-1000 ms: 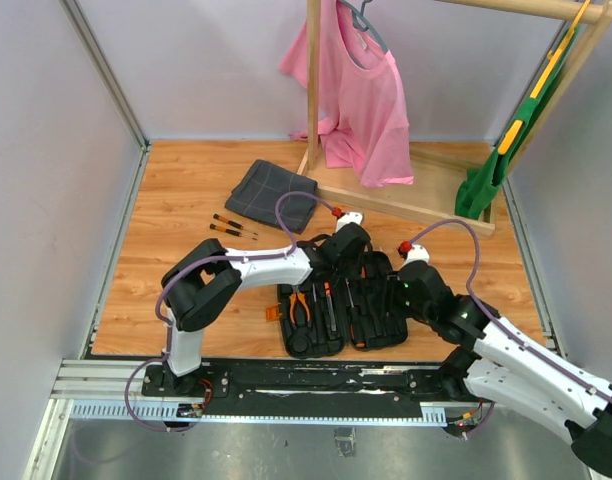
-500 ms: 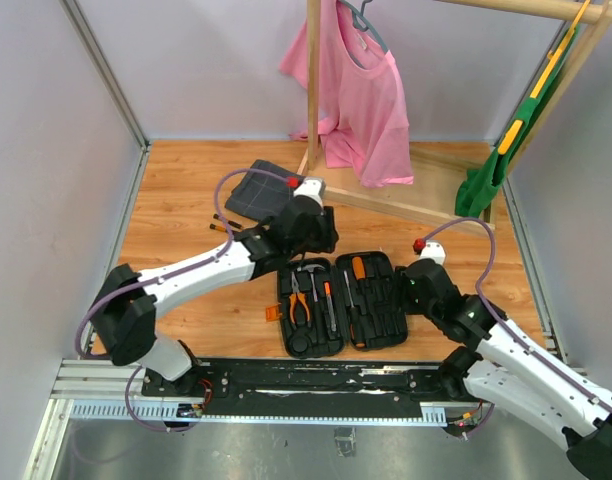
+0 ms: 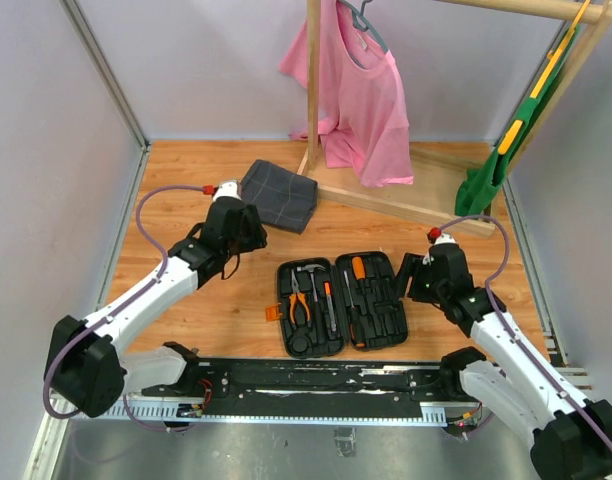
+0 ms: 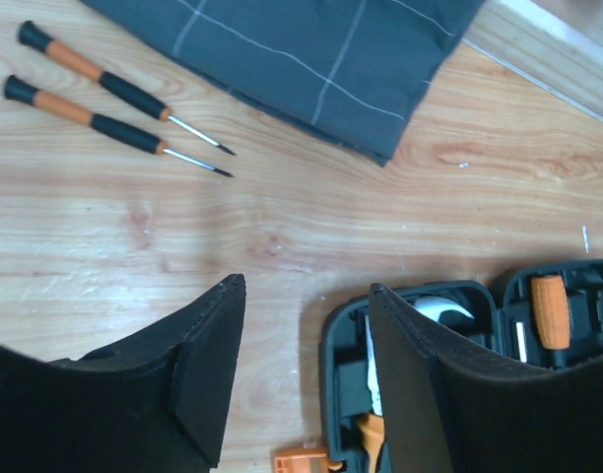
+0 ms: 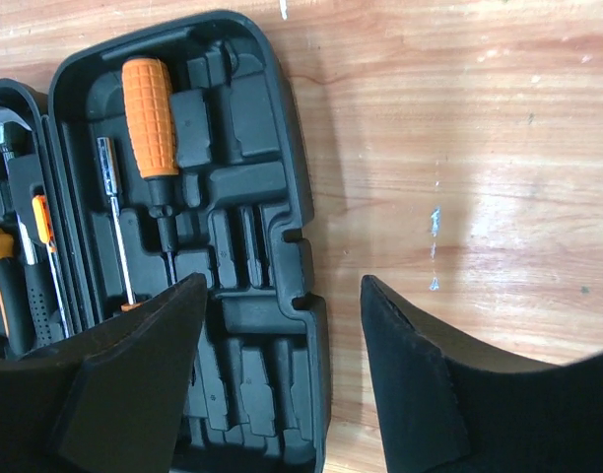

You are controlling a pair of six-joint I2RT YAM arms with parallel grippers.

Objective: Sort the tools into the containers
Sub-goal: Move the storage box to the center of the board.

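Note:
The black tool case [image 3: 378, 300] lies open near the front, its orange clasp [image 3: 272, 313] on the left. Pliers [image 3: 298, 305], a hammer [image 3: 308, 270] and an orange-handled screwdriver [image 3: 357, 269] rest in its slots. Two slim screwdrivers [image 4: 109, 81] [image 4: 104, 125] lie loose on the wood; the left arm hides them from above. My left gripper [image 3: 241, 235] [image 4: 305, 286] hangs open and empty over bare wood between those screwdrivers and the case [image 4: 333, 345]. My right gripper [image 3: 414, 275] [image 5: 282, 281] is open and empty over the right edge of the case [image 5: 272, 148].
A dark grey checked cloth [image 3: 278, 193] [image 4: 311, 39] lies just behind the loose screwdrivers. A wooden rack base [image 3: 406, 200] with a pink shirt [image 3: 361, 100] and a green garment [image 3: 491, 170] stands at the back right. Walls close in both sides.
The left arm has swung from over the case to the back left, over the loose screwdrivers. The right arm has drawn back to the case's right edge. Both grippers have opened wider.

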